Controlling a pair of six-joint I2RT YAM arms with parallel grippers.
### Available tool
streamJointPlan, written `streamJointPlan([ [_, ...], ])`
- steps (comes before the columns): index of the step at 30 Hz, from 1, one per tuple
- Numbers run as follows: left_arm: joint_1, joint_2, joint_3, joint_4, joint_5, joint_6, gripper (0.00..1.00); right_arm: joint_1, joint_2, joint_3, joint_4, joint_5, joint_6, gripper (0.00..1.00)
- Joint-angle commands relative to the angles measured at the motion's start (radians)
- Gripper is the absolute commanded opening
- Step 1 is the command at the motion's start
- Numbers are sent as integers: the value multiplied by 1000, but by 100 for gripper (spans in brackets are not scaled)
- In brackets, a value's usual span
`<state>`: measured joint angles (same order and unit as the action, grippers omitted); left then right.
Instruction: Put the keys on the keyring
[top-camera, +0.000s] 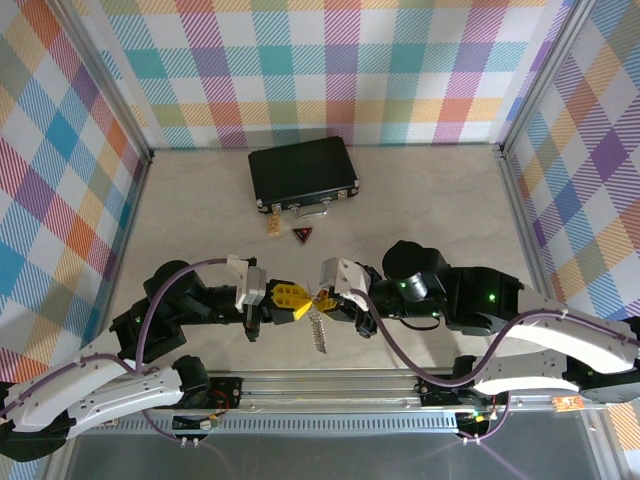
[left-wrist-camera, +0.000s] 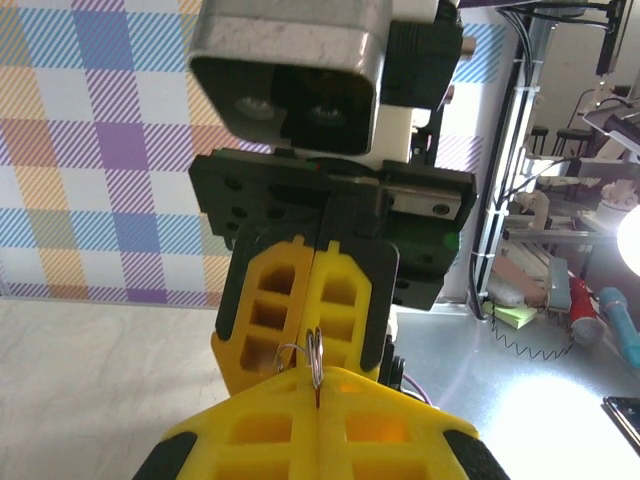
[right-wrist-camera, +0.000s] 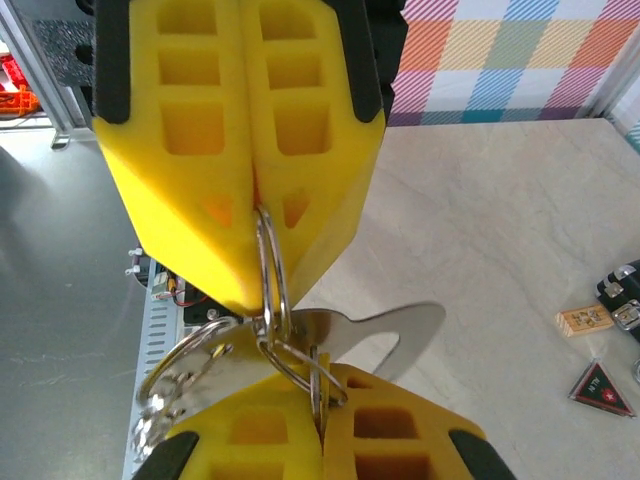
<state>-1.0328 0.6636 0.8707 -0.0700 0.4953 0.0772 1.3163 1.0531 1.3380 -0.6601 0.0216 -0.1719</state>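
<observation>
Meeting tip to tip above the near edge of the tabletop (top-camera: 420, 200) in the top view, the left end effector (top-camera: 296, 300) and the right end effector (top-camera: 326, 298) share the keyring (top-camera: 318, 330). Its toothed, chain-like length dangles below them. Gripping it from both sides probably steadies the loop so that it can be pried apart. A wooden block, a tiny yellowish thing, lies well apart on the tabletop, just in front of the black case (top-camera: 303, 170) and beside the triangular tag (top-camera: 301, 236). From this height the wire loops themselves are too fine to make out.

From the left wrist, that arm's own yellow fingers are clenched, with a thin ring standing up from the seam between them. The right fingers press together just behind it. Where the ring runs between the two pairs is hidden.

From the right wrist, both pairs are clamped on overlapping wire coils, one coil caught in each seam. A flat silver tab (right-wrist-camera: 395, 328) juts out to the right. It may be a blade or part of the ring's fitting; I cannot tell which. The chain drops off the lower left edge, cut short. The wooden block is small and soft at the far right.
</observation>
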Motion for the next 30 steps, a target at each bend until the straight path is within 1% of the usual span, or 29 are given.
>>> streamJointPlan([
  [1,-4,-9,-4,91,28,-26,0,2,28,18,-10,-22,-1,0],
  [8,-4,5,-11,114,20,-29,0,3,38,32,-24,-25,-6,0],
  [20,-5,6,-10,140,81,-51,0,3,50,41,-35,-53,-17,0],
  [26,-4,-29,-24,148,37,-45,0,3,41,39,-35,-48,-14,0],
  [30,-4,-38,-32,153,46,-55,0,3,37,35,-39,-43,-9,0],
])
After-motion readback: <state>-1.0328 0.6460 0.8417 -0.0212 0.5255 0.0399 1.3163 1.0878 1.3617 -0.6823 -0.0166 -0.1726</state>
